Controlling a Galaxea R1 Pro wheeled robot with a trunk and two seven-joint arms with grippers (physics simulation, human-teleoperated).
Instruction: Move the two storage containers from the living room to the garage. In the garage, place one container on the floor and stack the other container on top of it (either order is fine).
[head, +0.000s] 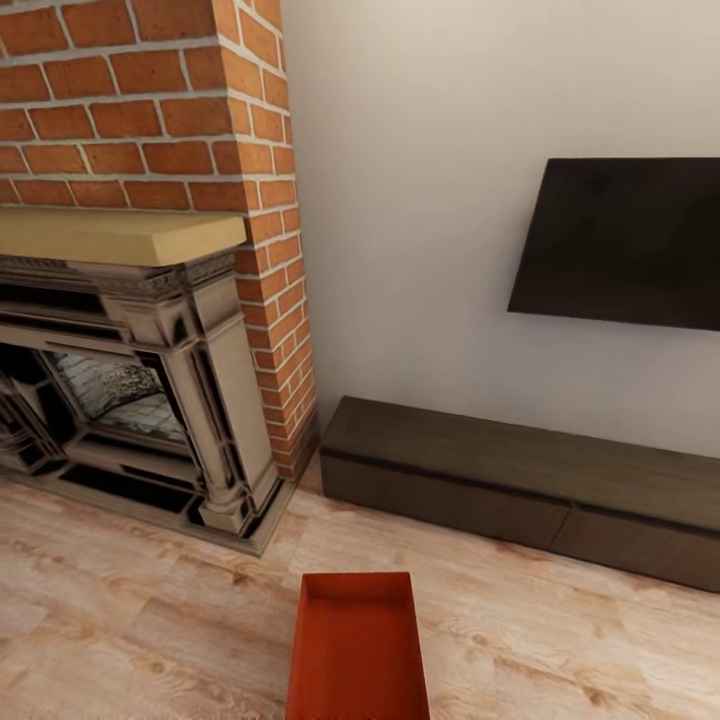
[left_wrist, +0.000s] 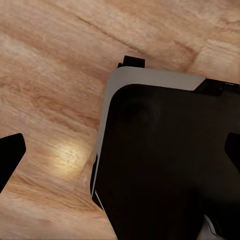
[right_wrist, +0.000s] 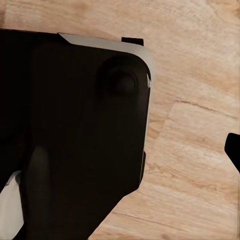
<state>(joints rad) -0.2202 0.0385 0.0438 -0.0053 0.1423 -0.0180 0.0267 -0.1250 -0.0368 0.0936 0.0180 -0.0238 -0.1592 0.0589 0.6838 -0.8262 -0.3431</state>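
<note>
- Living-room wood floor (head: 120, 620) runs past a brick fireplace (head: 140, 300) and low TV cabinet (head: 520, 480).
- One storage container (head: 357, 650) lies dead ahead, long axis pointing away, equally near either arm.
- Left gripper (left_wrist: 120, 160) fingertips sit apart; right gripper's spread cannot be told.

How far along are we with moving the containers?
Nothing looks done yet. One red-orange storage container lies on the light wood floor by the brick fireplace, so this is the living room. Neither hand holds anything: both wrist views look down at the robot's dark base. Pickup, carrying and stacking remain.
</note>
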